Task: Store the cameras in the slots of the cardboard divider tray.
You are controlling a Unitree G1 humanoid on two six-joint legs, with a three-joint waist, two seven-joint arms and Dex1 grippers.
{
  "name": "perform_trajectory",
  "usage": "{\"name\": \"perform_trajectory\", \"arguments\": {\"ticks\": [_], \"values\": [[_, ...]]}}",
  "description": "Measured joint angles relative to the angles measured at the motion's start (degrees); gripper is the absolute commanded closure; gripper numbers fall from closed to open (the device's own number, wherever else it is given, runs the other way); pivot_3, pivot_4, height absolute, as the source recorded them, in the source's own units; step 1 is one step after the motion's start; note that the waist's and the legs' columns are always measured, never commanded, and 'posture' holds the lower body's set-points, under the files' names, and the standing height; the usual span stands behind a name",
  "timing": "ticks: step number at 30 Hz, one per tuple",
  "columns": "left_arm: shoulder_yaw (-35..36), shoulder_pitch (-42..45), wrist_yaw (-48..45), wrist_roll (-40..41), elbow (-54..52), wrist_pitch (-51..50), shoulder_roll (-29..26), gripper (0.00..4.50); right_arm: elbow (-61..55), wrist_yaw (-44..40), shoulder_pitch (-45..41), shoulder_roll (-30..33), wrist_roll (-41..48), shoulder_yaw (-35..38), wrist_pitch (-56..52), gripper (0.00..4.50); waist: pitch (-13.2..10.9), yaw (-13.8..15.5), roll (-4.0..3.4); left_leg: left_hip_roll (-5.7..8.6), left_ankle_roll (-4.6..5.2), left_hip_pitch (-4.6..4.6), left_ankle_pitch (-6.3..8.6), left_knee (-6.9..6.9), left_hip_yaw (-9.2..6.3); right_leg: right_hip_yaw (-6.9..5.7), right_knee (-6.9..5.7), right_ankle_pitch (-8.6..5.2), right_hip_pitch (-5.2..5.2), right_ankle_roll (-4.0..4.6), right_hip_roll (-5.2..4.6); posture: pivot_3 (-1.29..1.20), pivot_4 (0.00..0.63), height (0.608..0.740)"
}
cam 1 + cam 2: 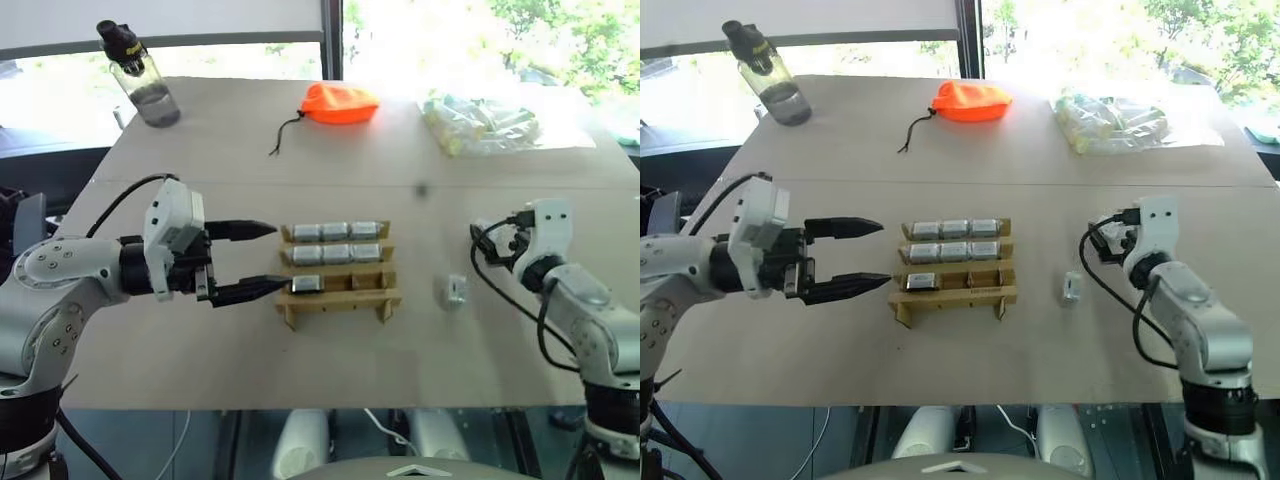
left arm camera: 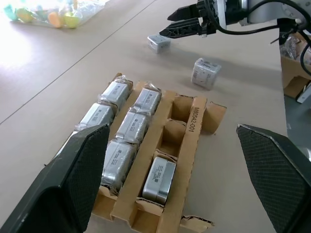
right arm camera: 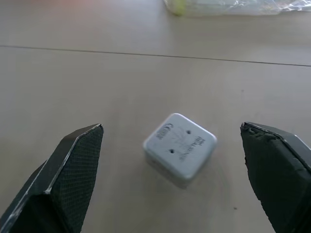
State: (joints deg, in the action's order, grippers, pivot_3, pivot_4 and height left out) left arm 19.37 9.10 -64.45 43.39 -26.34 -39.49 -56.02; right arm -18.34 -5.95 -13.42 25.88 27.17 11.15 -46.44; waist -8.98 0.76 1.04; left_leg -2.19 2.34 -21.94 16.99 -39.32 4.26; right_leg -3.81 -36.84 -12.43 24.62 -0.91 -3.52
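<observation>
Cardboard divider tray (image 1: 338, 297) sits mid-table; nearest row holds one camera (image 1: 306, 284) in its left slot, other two slots bare. Middle and far rows each hold three wrapped cameras (image 1: 338, 243). Left gripper (image 1: 262, 259) hovers just left of the tray, jaws spread wide, holding nothing. One loose camera (image 1: 453, 290) lies on the table (image 1: 200, 340) right of the tray, apart from it. Right gripper (image 3: 172, 179) points at that loose camera, jaws spread wide either side, not touching. Far edge: water bottle (image 1: 140, 78), orange pouch (image 1: 340, 103), clear bag of tubes (image 1: 480, 124).
</observation>
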Motion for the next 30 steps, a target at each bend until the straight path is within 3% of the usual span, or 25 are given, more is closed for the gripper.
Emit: {"name": "perform_trajectory", "arguments": {"ticks": [8, 23, 24, 26, 30], "values": [[0.42, -1.24, 1.06, 0.21, -0.34, 0.88, 0.64, 0.19, 4.98, 5.76, -5.24, -10.76, -0.12, 0.6, -4.38, 0.0, -0.01, -1.05, -0.02, -0.11, -0.02, 0.01, -0.01, 0.05, 0.04, 0.19, -0.03, 0.01, 0.04, 0.02, 0.13, 0.0, 0.15, 0.726], [0.83, -2.86, 1.2, 0.13, -0.4, 2.6, 0.69, 0.19, 12.73, 11.49, -11.8, -15.76, -4.49, 2.0, -5.19, 0.0, -0.01, -1.54, -0.02, -0.02, -0.01, 0.0, 0.0, 0.05, 0.06, 0.06, -0.02, 0.02, 0.04, 0.01, -0.01, 0.0, 0.15, 0.726], [0.83, -2.87, 1.23, 0.13, -0.4, 2.61, 0.69, 0.0, 13.24, 11.4, -11.91, -15.84, -5.29, 1.59, -4.54, 0.41, 0.0, -1.56, -0.01, -0.02, -0.01, 0.01, 0.0, 0.04, 0.06, 0.06, -0.02, 0.02, 0.03, 0.01, -0.01, 0.0, 0.15, 0.726], [0.83, -2.87, 1.26, 0.14, -0.4, 2.6, 0.68, 0.0, 13.65, 11.4, -12.01, -15.87, -6.03, 1.58, -4.31, 0.8, 0.0, -1.57, -0.01, -0.02, -0.01, 0.02, 0.0, 0.04, 0.07, 0.06, -0.03, 0.02, 0.03, 0.01, -0.01, 0.0, 0.15, 0.726], [0.83, -2.9, 1.75, 0.16, -0.41, 2.59, 0.64, 0.0, 14.14, 11.01, -12.0, -15.76, -7.04, 1.5, -3.68, 2.49, 0.0, -1.68, -0.01, -0.05, -0.02, 0.04, 0.0, 0.05, 0.06, 0.07, -0.04, 0.02, 0.03, 0.01, 0.02, 0.0, 0.15, 0.726]]}}
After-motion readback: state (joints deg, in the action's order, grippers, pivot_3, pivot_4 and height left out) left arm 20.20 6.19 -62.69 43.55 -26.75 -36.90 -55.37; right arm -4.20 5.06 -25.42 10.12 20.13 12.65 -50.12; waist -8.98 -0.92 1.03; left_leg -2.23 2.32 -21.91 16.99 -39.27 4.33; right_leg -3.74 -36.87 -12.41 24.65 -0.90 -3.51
